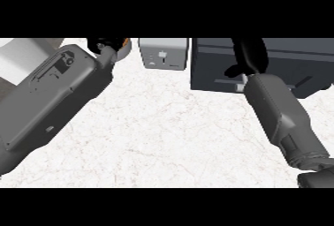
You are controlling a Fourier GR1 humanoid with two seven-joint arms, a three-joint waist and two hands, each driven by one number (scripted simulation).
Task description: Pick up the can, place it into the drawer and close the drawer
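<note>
The left hand (pixel 108 45) sits at the top left, curled round something orange that is probably the can (pixel 124 42), though it is mostly hidden. The right hand (pixel 248 55) reaches over the dark drawer (pixel 215 66), seemingly to steady or close it; I cannot tell its fingers. A grey toaster (pixel 163 54) stands between the hands on the marble counter (pixel 169 132). The can looks not yet in the drawer.
</note>
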